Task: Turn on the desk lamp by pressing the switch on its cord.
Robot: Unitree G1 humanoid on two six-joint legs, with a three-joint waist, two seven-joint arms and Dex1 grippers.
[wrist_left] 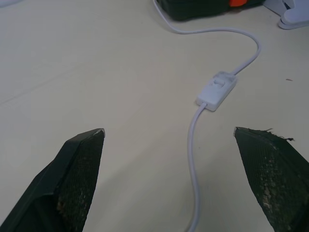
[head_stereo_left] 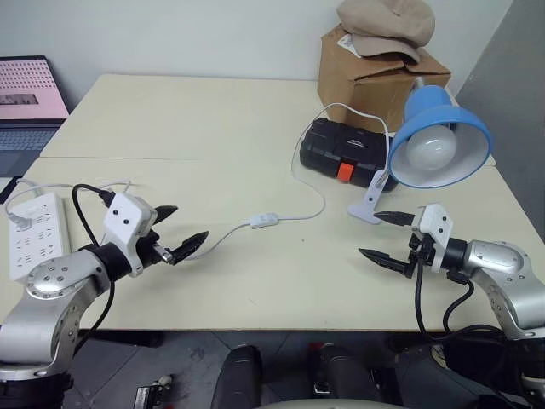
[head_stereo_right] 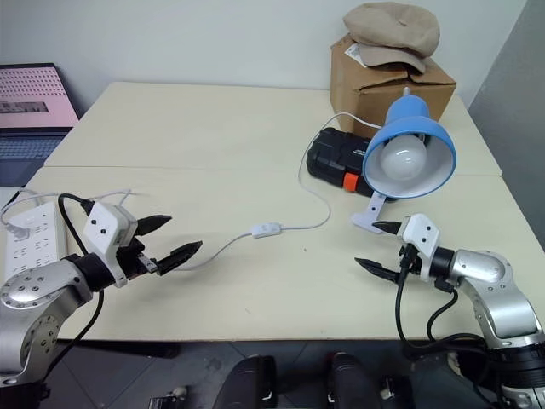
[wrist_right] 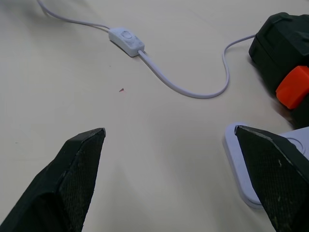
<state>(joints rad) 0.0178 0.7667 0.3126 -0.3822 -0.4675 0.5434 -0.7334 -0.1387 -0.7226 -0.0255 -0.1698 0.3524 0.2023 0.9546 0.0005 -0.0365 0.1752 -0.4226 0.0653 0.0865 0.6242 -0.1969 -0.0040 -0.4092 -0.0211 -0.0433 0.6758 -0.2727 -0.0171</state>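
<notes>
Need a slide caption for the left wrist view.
Open left gripper hovering over the cord, inline switch ahead on the table, untouched.

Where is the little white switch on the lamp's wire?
The switch lies flat on the table near the middle, between the left gripper and the right gripper, in front of the black case.

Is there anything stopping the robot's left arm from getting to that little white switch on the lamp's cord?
Probably not. The switch lies on bare table just ahead of the open left gripper, with only the thin cord running between them. Nothing stands in the way.
</notes>
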